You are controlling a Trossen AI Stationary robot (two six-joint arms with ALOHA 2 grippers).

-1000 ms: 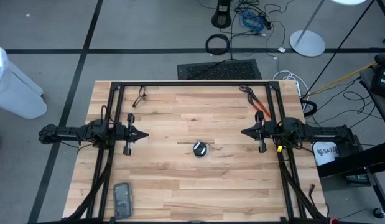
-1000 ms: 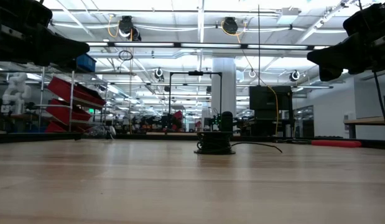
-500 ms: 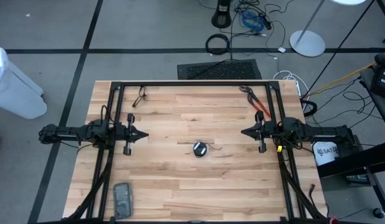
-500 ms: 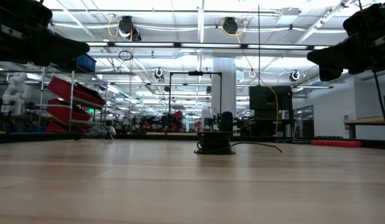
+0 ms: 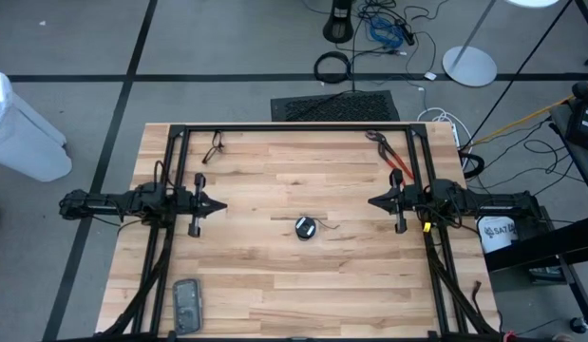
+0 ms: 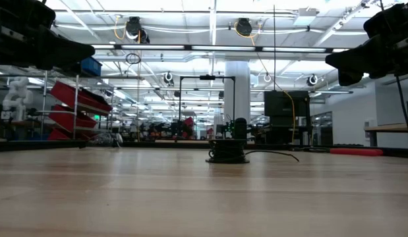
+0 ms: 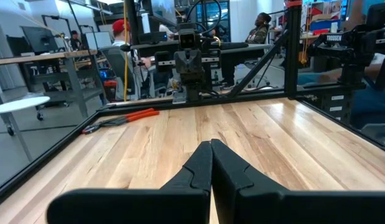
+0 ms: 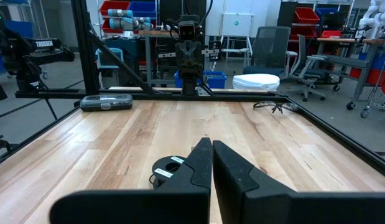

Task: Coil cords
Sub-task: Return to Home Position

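The cord [image 5: 305,227] lies wound in a small black coil with a pale tag on top, flat on the wooden table's middle. A thin loose tail [image 6: 276,153] trails from it along the table toward the right. In the right wrist view the coil [image 8: 167,171] shows just beside my fingers. My left gripper [image 5: 224,204] hovers shut at the table's left, pointing level at the middle. My right gripper [image 5: 370,201] hovers shut at the right, facing it. Both are well above the table and apart from the cord.
Red-handled pliers [image 5: 393,157] lie at the far right by the black frame [image 5: 294,127]. A small dark wire-like thing [image 5: 215,147] lies at the far left, and a flat grey case [image 5: 187,304] at the near left. Bare wood surrounds the coil.
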